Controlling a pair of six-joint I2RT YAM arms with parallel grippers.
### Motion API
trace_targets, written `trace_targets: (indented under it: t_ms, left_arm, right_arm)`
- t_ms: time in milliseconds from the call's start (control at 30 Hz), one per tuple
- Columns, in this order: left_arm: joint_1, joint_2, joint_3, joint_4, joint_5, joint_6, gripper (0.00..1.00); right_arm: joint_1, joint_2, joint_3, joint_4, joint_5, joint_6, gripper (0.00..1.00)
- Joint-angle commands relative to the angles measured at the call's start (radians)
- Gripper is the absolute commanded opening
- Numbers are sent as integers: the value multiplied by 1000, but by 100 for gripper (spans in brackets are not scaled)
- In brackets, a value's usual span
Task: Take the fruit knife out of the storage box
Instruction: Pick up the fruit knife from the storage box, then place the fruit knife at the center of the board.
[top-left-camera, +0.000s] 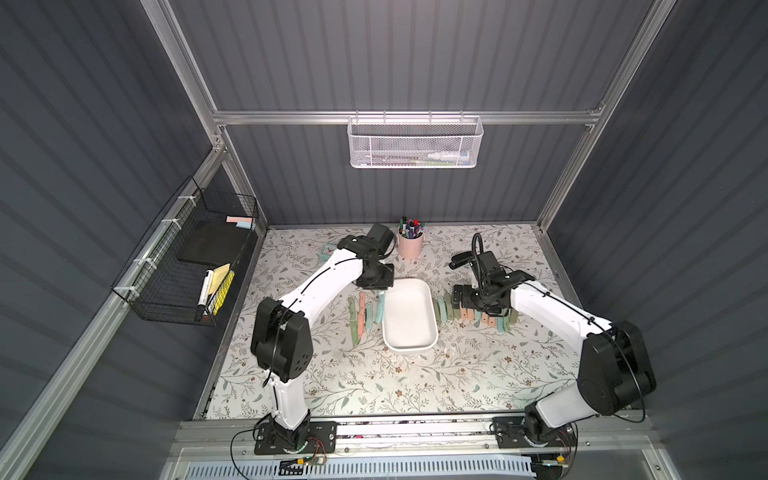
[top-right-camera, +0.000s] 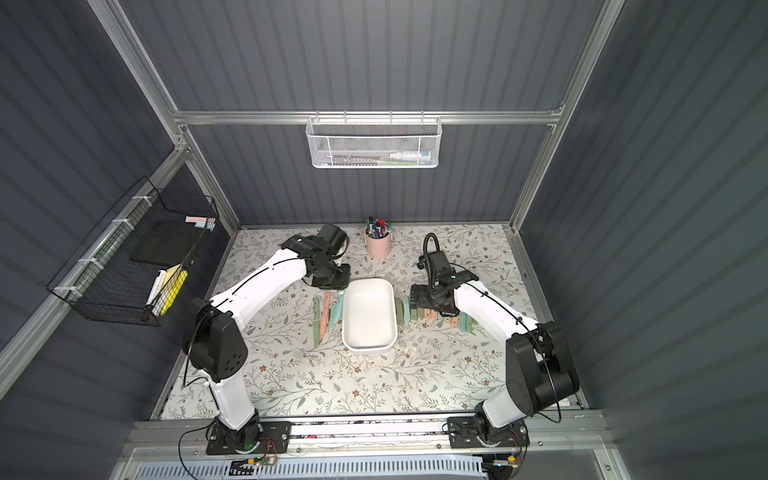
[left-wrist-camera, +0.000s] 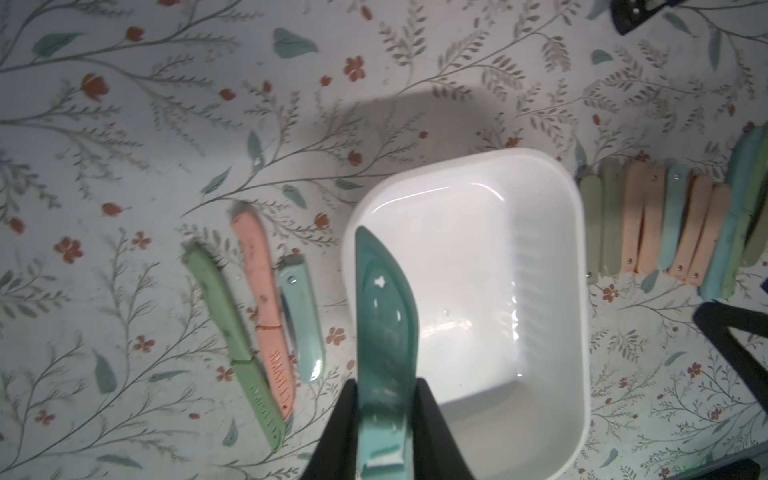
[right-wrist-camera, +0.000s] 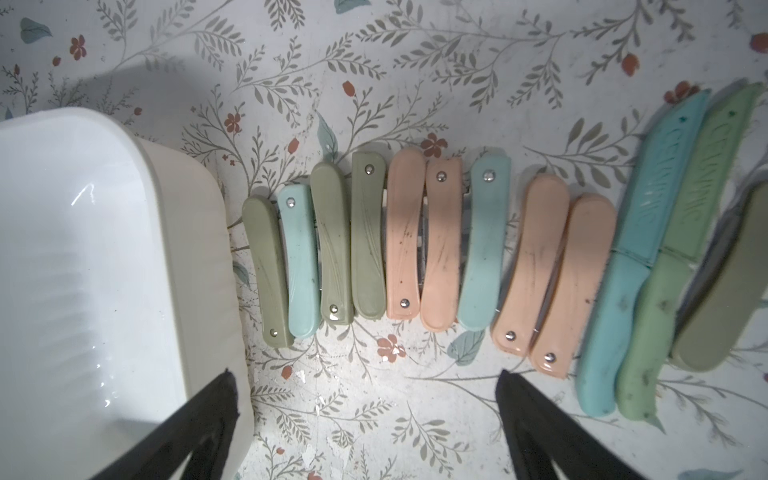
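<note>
Storage box (top-left-camera: 409, 318): white, shallow, with rounded corners, standing on the floral worktop (top-left-camera: 374, 386) between the two arms. Fruit knife (left-wrist-camera: 384, 316): teal, clamped between the fingers of the left end effector (left-wrist-camera: 386, 388), with its tip over the box's rim on the side facing the three loose knives (left-wrist-camera: 266, 307). Those three are green, pink and pale blue, and lie flat just beside the box. Row of knives (right-wrist-camera: 415, 249): olive, pale blue, peach and green, laid side by side on the box's opposite side. Right end effector (right-wrist-camera: 365, 374): fingers wide apart, over that row. Pink cup of pens (top-left-camera: 410, 247): upright, beyond the box's far end.
</note>
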Motion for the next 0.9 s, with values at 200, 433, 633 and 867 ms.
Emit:
trace_targets:
  t_ms: [200, 433, 633, 867]
  left_arm:
    - [158, -134, -362, 113, -82, -54, 18]
    - [205, -52, -477, 251, -76, -78, 18]
    - [207, 27, -451, 299, -53, -73, 17]
    - [207, 112, -403, 331, -36, -20, 17]
  right_arm:
    - [7, 23, 18, 2, -24, -8, 99]
    - [8, 27, 26, -16, -24, -15, 99]
    - [8, 32, 28, -19, -25, -16, 99]
    - [8, 42, 31, -20, -25, -12, 99]
